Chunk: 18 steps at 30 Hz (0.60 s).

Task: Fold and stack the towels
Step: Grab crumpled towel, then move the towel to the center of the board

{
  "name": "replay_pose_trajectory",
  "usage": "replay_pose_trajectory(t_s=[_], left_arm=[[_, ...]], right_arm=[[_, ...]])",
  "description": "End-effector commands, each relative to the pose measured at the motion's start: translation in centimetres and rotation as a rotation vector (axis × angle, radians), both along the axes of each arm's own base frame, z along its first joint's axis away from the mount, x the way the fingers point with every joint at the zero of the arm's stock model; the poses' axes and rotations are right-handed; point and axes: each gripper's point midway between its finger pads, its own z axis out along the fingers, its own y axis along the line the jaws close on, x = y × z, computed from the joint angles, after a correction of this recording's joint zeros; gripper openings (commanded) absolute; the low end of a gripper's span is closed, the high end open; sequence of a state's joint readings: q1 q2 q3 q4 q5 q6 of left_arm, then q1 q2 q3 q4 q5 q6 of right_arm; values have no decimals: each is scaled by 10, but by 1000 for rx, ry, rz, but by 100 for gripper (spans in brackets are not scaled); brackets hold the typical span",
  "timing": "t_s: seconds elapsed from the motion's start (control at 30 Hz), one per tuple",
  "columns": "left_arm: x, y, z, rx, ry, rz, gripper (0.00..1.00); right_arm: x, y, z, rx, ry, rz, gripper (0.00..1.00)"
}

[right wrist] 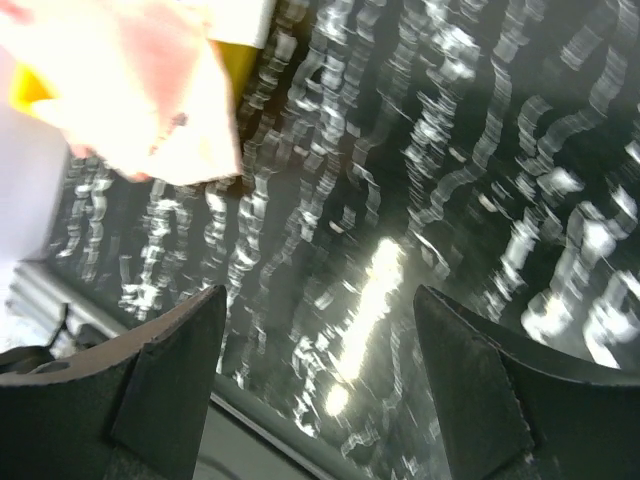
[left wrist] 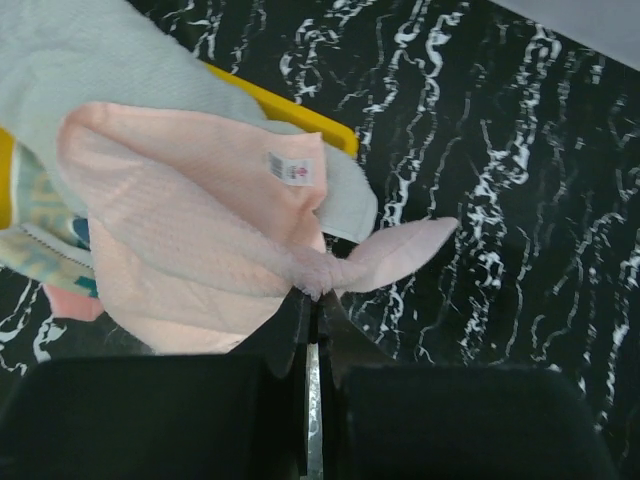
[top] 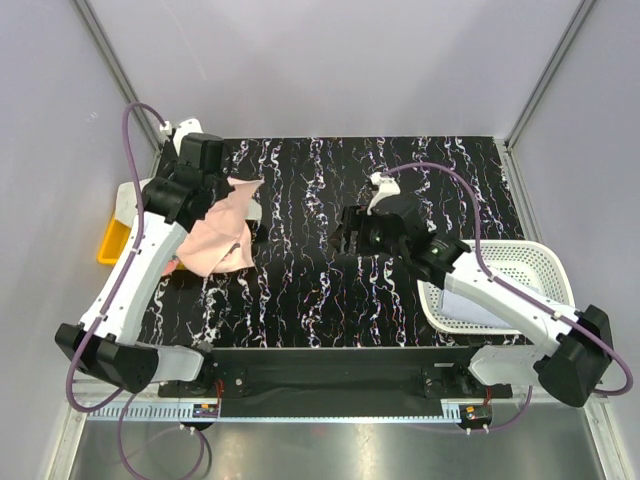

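My left gripper (left wrist: 318, 292) is shut on a pale pink towel (left wrist: 190, 230), pinching it near one corner, which sticks out to the right. From above, the pink towel (top: 222, 232) hangs lifted from the left gripper (top: 236, 192) over the table's left side. Beneath it lie a pale blue towel (left wrist: 120, 70) and a printed towel (left wrist: 40, 235) on the yellow tray (left wrist: 300, 115). My right gripper (top: 345, 232) hovers open over the middle of the table. Nothing sits between its fingers (right wrist: 170, 380). The pink towel (right wrist: 150, 80) shows blurred at its view's upper left.
The yellow tray (top: 112, 245) sits at the table's left edge. A white mesh basket (top: 545, 265) stands at the right, with a whitish cloth (top: 470, 305) inside under the right arm. The black marbled table top (top: 300, 290) spans the middle.
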<state>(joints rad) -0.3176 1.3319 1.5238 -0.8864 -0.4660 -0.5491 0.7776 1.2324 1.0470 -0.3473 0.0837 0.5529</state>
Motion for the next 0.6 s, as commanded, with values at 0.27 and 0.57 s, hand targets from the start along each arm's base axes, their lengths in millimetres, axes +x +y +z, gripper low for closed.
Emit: replay_pose_trajectory(t_s=[0.27, 0.57], left_arm=[[-16, -62, 24, -103, -42, -211, 0], [-27, -62, 24, -96, -43, -240, 0]], right_arm=[[42, 99, 63, 272, -335, 296, 85], [71, 139, 36, 319, -411, 345, 84]])
